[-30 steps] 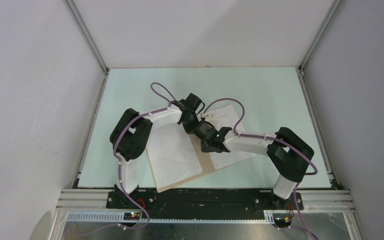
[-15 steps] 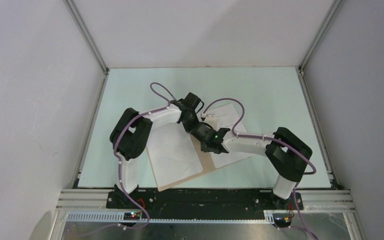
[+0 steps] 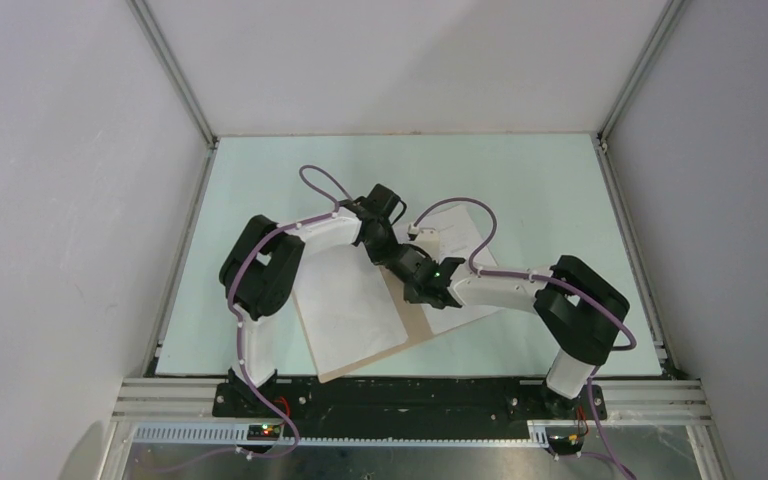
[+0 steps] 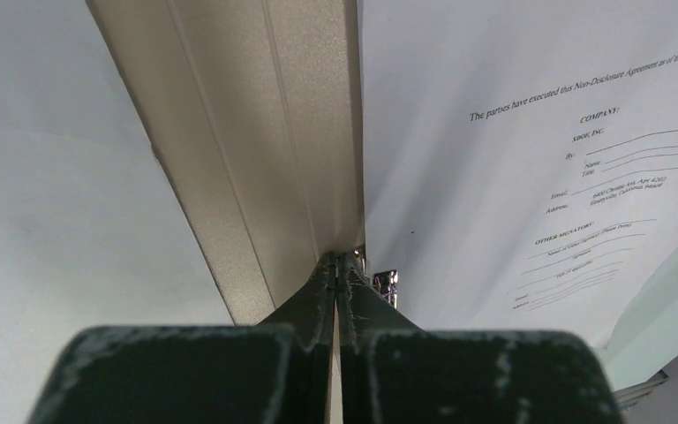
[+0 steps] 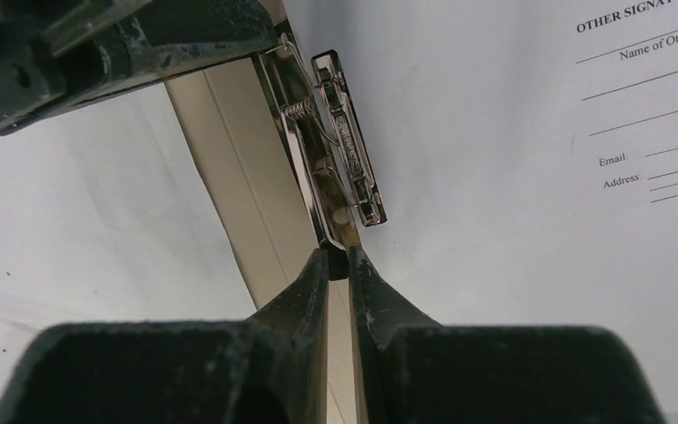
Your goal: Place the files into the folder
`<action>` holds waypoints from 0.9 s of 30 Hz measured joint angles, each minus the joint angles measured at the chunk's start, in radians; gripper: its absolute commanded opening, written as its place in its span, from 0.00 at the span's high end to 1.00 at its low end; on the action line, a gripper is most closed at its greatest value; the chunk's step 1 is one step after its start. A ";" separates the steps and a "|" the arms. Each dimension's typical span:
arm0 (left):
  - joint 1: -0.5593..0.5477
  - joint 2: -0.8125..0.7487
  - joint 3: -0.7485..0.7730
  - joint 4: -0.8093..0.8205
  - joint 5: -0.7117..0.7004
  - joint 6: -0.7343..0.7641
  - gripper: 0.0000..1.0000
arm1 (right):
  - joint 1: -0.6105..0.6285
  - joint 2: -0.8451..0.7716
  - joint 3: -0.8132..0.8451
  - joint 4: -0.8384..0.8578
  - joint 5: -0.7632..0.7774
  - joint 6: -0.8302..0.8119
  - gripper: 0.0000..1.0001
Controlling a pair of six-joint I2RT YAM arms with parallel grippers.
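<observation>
The folder (image 3: 413, 326) lies open and flat on the pale green table (image 3: 520, 180). Its brown middle strip shows between its two sides.

The files (image 3: 457, 233) are white sheets with printed lines. They lie just to the right of the folder's middle strip. A shiny white sheet (image 3: 345, 305) covers the folder's left side.

A small metal clip (image 5: 346, 146) sits on the folder's middle strip, right next to the edge of the files.

The left claw (image 4: 339, 261) is clenched tight. Its two fingers press flat against each other, and nothing shows between them. Its tips point down at the folder's middle strip, beside the clip.

The right claw (image 5: 337, 258) comes to the folder's clip from the other end. Its fingers are almost together, with only a thin gap. The tips sit right at the end of the clip. I cannot tell if they pinch the clip or just touch it.

Both claws are close together over the folder's middle.
</observation>
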 measured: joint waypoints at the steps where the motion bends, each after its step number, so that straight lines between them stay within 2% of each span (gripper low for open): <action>1: 0.001 0.001 0.000 0.002 0.001 0.000 1.00 | -0.003 -0.002 -0.004 0.005 -0.001 0.003 0.92; 27: 0.006 0.002 -0.013 0.037 0.014 0.001 1.00 | -0.065 -0.059 -0.073 0.070 -0.046 0.033 0.94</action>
